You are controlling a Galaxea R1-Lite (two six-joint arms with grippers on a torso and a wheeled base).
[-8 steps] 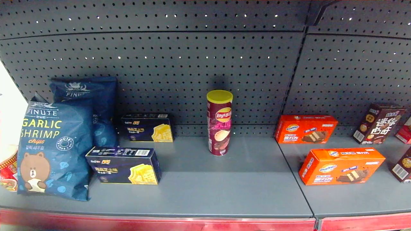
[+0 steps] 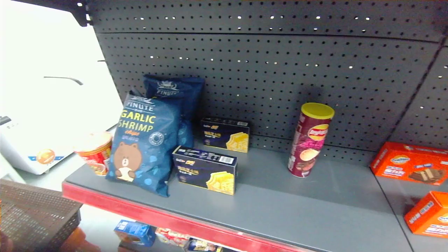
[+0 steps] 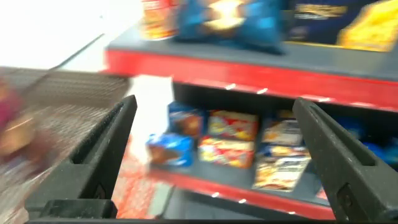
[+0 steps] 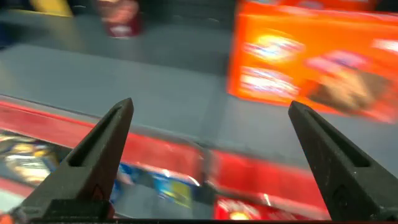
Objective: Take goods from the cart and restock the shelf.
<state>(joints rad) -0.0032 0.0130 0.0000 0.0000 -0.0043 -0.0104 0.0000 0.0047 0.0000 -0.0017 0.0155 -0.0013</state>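
Behind front chip bag (image 2: 145,140), second bag (image 2: 174,91) half-hidden.

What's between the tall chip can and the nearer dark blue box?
Nothing: the head view shows bare grey shelf between chip can and dark blue box.

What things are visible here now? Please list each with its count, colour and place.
bags: two, blue, left on the shelf, one behind the other
cup: one, red, left of the bags
dark boxes: two, navy and yellow, right of the bags, one front, one back
can: one, maroon, yellow lid, upright, mid-shelf
orange boxes: two, orange, right section
basket: one, dark mesh, lower left, below the shelf
packets: several, mixed colours, under the shelf
left gripper: open, black
right gripper: open, black
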